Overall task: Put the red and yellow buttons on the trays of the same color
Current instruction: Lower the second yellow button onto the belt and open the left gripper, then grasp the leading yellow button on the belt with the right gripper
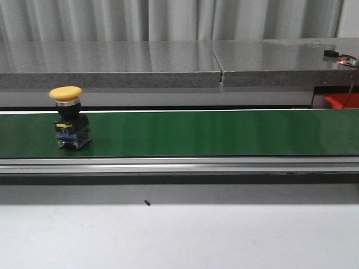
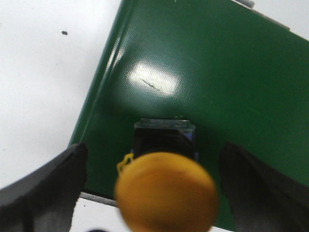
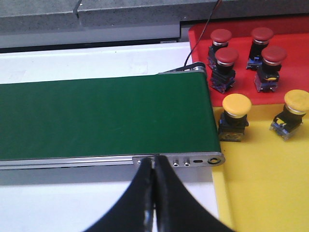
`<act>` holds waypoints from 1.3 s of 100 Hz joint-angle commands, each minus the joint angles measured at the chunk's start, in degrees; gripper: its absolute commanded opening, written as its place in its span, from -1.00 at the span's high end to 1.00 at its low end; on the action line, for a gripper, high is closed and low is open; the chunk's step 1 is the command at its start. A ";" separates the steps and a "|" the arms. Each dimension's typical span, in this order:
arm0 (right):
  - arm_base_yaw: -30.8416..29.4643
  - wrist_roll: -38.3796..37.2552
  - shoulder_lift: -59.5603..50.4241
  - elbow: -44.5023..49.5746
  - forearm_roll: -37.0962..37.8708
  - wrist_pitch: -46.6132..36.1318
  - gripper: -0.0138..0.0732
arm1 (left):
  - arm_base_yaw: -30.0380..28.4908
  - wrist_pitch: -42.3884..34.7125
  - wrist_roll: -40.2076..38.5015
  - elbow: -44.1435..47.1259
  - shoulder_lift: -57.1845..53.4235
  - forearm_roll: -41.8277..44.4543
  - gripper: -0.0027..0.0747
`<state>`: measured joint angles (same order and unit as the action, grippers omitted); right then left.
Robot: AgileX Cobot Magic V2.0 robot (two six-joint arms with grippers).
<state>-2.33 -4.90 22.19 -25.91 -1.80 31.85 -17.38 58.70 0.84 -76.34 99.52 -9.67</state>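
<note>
Illumination is even and diffuse, coming from overhead. The front view is sharp, with a soft sheen on the grey ledge (image 1: 168, 64). In the left wrist view, a white glare patch marks the green belt (image 2: 193, 72); the yellow button (image 2: 165, 192) is heavily defocused. The right wrist view is clear, with faint shadows.
</note>
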 commanded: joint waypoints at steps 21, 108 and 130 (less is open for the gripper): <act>0.11 0.54 0.34 -1.49 -0.04 -4.03 0.84 | 0.86 -1.94 1.90 -1.51 -8.15 -1.69 -0.62; 0.44 0.59 1.12 -2.77 -1.12 -3.55 0.84 | 23.06 -5.91 6.10 3.98 -32.88 -1.87 0.98; 5.33 1.68 7.33 -6.68 -1.12 -1.75 0.84 | 23.07 -8.48 6.10 15.07 -43.46 -1.65 0.98</act>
<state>1.07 -4.61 26.36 -29.44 -2.89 33.35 5.24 54.54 6.78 -63.65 61.04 -10.52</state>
